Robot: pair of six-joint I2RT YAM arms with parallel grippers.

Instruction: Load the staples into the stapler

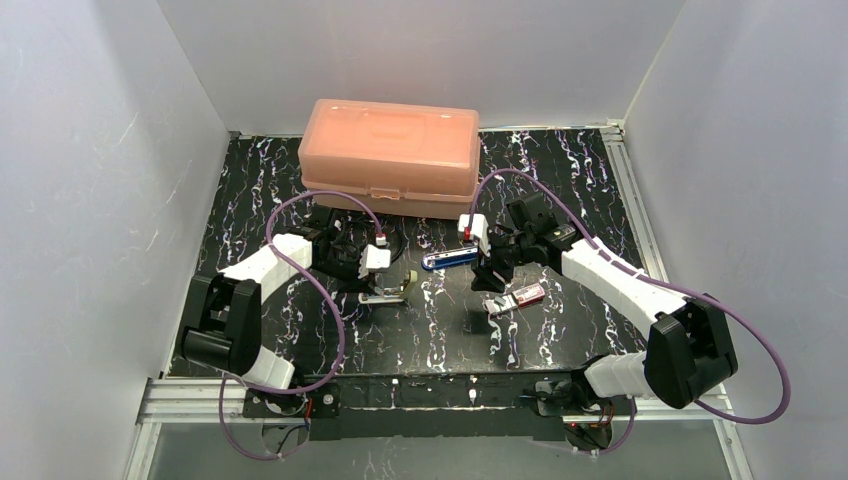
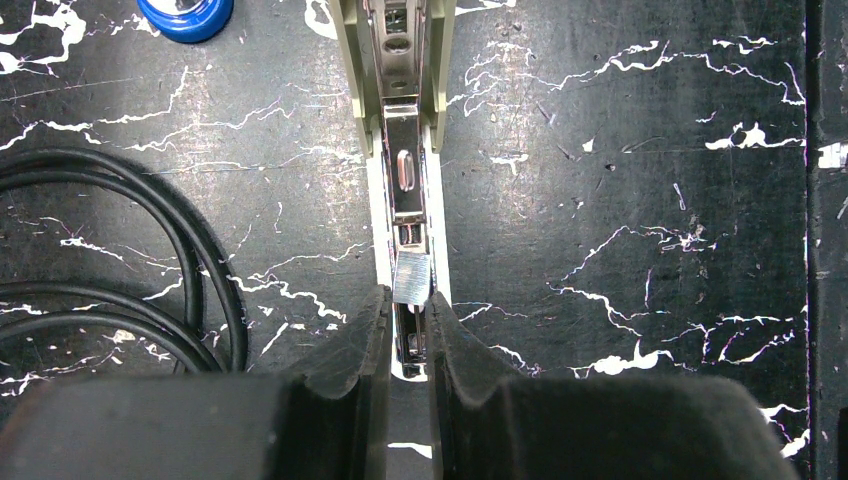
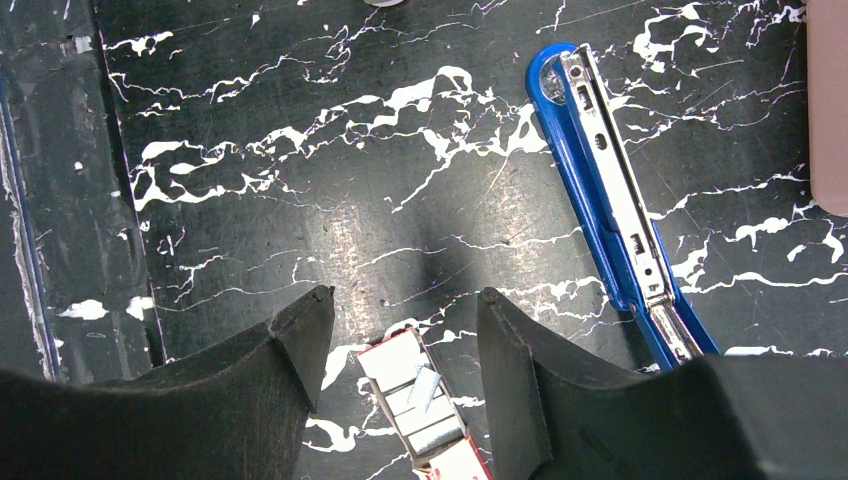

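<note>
A beige stapler point(image 1: 388, 292) lies open on the black mat, its metal channel point(image 2: 405, 170) facing up. My left gripper point(image 2: 409, 296) straddles the channel's near end, its fingertips pinched on a short silvery strip of staples point(image 2: 411, 277) lying over the channel. The pink-red staple box point(image 1: 520, 296) lies with its white tray slid out, several strips in it and one loose strip askew point(image 3: 420, 385). My right gripper point(image 3: 405, 300) hangs open just above the tray, one finger on each side, touching nothing. In the top view it point(image 1: 490, 278) is left of the box.
A blue stapler point(image 3: 610, 190) lies open to the left of my right gripper and between the two arms point(image 1: 450, 259). A large pink lidded container point(image 1: 388, 155) stands at the back. A black cable point(image 2: 150, 250) loops behind the beige stapler, and a blue round object point(image 2: 185, 12) lies beyond it.
</note>
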